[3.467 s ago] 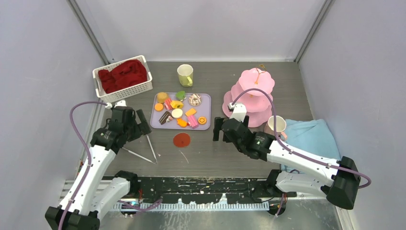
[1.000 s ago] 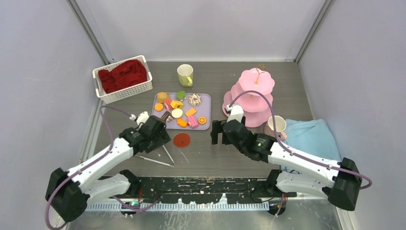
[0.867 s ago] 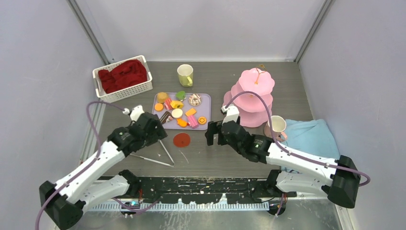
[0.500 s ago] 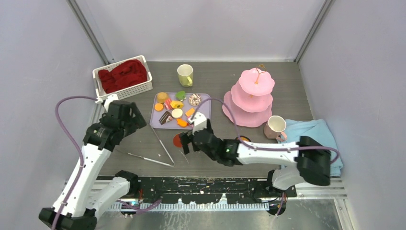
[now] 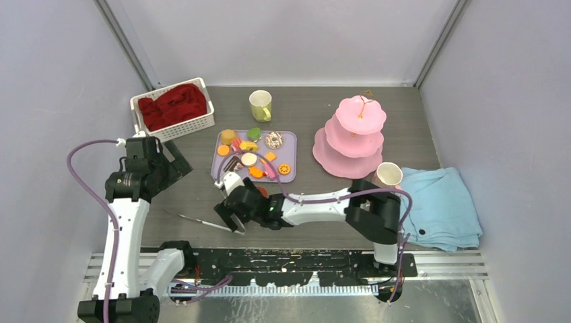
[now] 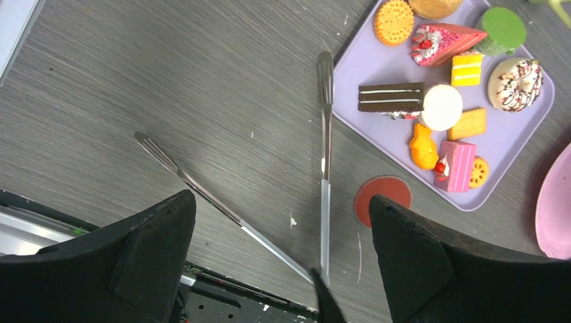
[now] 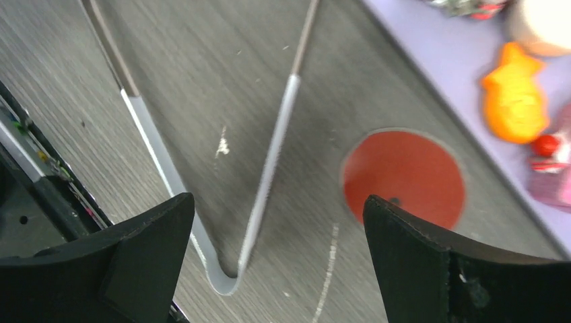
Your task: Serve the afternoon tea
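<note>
Right fingers (image 7: 114, 262) moved over tongs (image 7: 272, 168); left fingers (image 6: 128, 262) withdrawn.

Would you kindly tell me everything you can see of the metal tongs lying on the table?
The tongs look like one thin strip of shiny metal bent into a V, paler near the bend, with narrow flattened tips. They lie flat and spread open on the grey table, bend toward the near edge. One tip ends right beside the purple tray; whether they touch cannot be told. A red disc lies close by, apart. The open right claw hangs over the bend without gripping it.
</note>
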Action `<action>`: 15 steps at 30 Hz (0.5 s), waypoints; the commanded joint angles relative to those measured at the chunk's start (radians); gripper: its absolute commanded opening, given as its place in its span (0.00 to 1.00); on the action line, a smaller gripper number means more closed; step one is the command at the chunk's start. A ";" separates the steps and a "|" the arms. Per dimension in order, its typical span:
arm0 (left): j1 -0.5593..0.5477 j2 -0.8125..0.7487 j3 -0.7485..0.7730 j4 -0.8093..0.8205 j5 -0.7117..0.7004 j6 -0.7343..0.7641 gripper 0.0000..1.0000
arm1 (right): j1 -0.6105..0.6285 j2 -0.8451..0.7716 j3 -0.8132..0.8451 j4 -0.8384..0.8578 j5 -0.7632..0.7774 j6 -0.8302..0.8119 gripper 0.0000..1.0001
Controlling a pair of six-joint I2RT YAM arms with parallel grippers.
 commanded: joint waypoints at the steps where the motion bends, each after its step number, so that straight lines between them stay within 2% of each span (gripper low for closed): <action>1: 0.009 -0.019 0.068 -0.013 0.044 0.054 0.99 | 0.057 0.082 0.093 0.010 0.011 -0.010 1.00; 7: 0.009 -0.027 0.108 -0.048 0.053 0.088 0.99 | 0.064 0.127 0.097 0.045 0.001 -0.005 1.00; 15: 0.009 -0.040 0.094 -0.051 0.062 0.101 0.99 | 0.068 0.151 0.106 0.063 0.007 -0.080 1.00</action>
